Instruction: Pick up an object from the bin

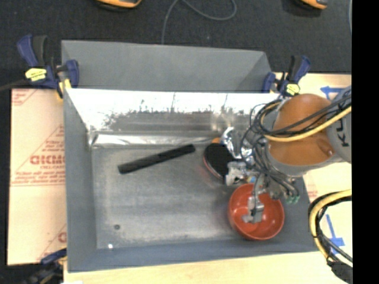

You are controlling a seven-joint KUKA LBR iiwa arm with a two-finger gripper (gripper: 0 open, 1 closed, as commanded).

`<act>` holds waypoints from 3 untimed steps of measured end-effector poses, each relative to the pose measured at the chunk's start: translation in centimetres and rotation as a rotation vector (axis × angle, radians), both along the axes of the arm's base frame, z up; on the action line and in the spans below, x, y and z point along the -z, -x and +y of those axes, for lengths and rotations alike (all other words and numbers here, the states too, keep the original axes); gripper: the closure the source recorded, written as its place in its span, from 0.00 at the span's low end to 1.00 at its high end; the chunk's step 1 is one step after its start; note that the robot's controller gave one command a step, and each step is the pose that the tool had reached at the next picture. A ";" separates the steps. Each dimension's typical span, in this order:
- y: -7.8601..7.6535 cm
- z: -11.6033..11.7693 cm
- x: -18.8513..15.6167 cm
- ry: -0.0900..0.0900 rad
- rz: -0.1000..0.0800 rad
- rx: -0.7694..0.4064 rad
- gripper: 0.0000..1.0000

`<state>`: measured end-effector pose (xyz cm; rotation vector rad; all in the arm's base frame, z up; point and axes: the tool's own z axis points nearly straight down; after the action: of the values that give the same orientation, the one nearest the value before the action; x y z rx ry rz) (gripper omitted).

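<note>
The end effector (pixel 256 209) reaches down into a red bowl (pixel 271 222) in the near right corner of the bin (pixel 160 212); I cannot tell whether it is apart or together.

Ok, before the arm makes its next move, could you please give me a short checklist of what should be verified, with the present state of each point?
1. Gripper placed over a thing: it is over the red bowl, in the near corner of the bin on the view's right. Ok.
2. Bowl upright, open side up. Ok.
3. Grip on the bowl secured. Cannot tell.
4. Black round thing clear of the bowl: it lies close by, toward the far wall; whether they touch, cannot tell.
5. Long black bar out of the way: it lies well toward the view's left. Ok.
</note>
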<state>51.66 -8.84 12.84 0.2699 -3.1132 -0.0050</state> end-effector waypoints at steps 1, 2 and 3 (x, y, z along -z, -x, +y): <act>-0.6 0.7 0.5 0.002 -0.012 -0.007 1.00; -0.6 0.7 0.5 0.001 -0.011 -0.007 1.00; -0.4 1.5 -4.5 0.001 -0.009 -0.049 1.00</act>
<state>52.07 -7.34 17.31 0.3478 -3.1146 -0.0020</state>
